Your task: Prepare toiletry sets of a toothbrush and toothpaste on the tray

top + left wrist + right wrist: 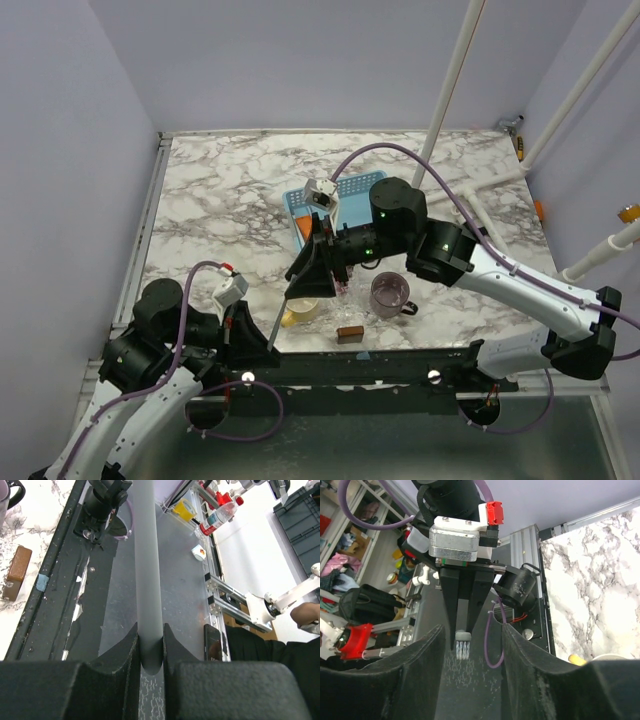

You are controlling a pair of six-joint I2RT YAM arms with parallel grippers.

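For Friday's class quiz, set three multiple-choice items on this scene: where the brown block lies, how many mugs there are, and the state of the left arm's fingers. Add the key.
1. The brown block lies: A inside a mug; B on the table near the edge by the arms; C in an arm's grasp.
2. Mugs on the table: A one; B three; C two.
3. The left fingers are: A shut on the toothbrush; B open, empty; C out of view.
Key: 1 B, it lies flat on the marble beside the purple mug; 2 C, a yellow mug and the purple one; 3 A, both press the handle in the left wrist view.
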